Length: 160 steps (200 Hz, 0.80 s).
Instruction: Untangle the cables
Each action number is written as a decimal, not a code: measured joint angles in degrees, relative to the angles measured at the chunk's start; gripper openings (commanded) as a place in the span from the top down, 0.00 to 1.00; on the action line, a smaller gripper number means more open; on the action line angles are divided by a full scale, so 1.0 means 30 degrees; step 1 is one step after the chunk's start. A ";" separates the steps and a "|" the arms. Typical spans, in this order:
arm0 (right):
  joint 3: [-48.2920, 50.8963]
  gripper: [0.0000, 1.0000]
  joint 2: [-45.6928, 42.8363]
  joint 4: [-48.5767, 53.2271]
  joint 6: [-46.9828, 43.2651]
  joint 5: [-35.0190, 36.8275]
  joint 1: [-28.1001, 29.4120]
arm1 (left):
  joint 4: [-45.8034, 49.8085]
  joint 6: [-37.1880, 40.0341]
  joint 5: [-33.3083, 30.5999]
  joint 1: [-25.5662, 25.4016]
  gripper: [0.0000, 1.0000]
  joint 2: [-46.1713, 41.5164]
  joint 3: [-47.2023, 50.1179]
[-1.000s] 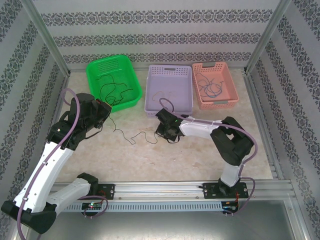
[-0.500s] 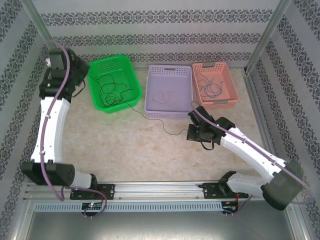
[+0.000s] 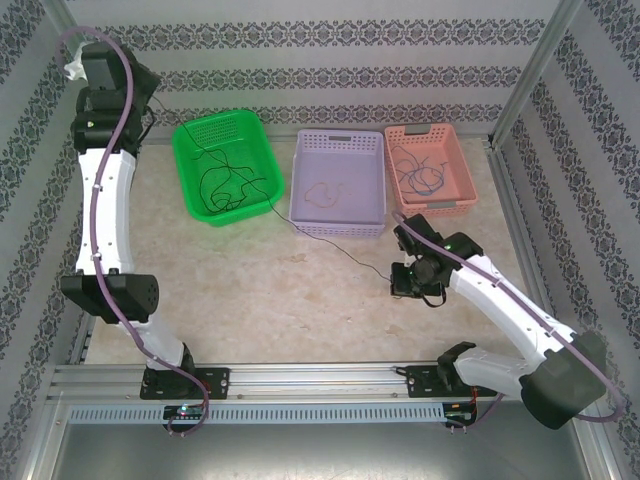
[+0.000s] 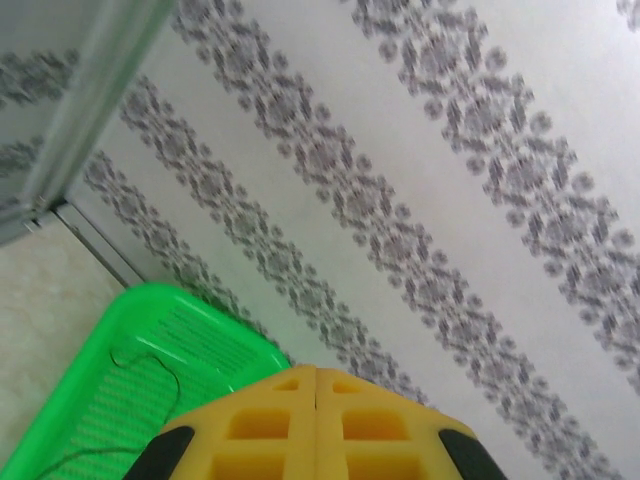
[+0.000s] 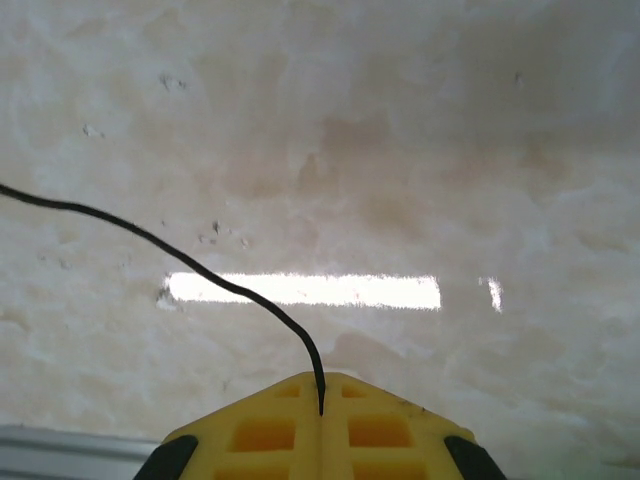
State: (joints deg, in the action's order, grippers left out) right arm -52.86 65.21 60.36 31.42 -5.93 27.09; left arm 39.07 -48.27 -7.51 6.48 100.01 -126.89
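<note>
My right gripper [image 5: 320,388] has its yellow fingers [image 5: 390,430] pressed together on a black cable [image 5: 200,268], which enters the seam at the tips and arcs away up and to the left over the pale table [image 5: 420,150]. From above, that gripper [image 3: 402,279] sits low over the table, and the cable runs from it, away and to its left, past the front of the purple basket [image 3: 340,138] and over the near rim of the green basket [image 3: 192,133]. There it joins a loose tangle of black cables [image 3: 225,185], well to the left of my right gripper. A pale strand [image 3: 325,190] lies curled in the purple basket, just beyond the right gripper. Dark and bluish strands [image 3: 425,175] lie in the orange basket [image 3: 425,131], beyond it and a little to its right. My left gripper [image 3: 146,102] is raised high by the patterned wall [image 4: 450,150], with its fingers [image 4: 260,425] closed flat against each other. The green basket is below it and to its right in the overhead view. From its own camera, a corner of that basket shows below and to the left of the tips, with a thin dark strand [image 4: 150,357] lying in it. I cannot make out whether any strand is pinched in the left gripper, since nothing shows at the seam.
</note>
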 measured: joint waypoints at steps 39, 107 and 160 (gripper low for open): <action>-0.0124 1.00 0.0109 0.0707 -0.0918 -0.1253 -0.0998 | 0.1151 -0.0255 -0.2193 0.0510 1.00 0.0627 -0.1421; 0.1654 1.00 -0.1333 0.0357 0.0954 -0.0809 -0.1617 | 0.1253 0.0204 -0.1457 0.0503 1.00 0.2863 -0.3665; 0.0976 1.00 -0.0729 0.0007 0.1078 0.1421 -0.0561 | 0.0648 0.0131 0.0503 0.0517 1.00 0.6309 -0.4932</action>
State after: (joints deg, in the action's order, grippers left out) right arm -49.93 63.02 60.38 34.65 -1.67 25.41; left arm 41.01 -47.88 -6.00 8.03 118.93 -141.69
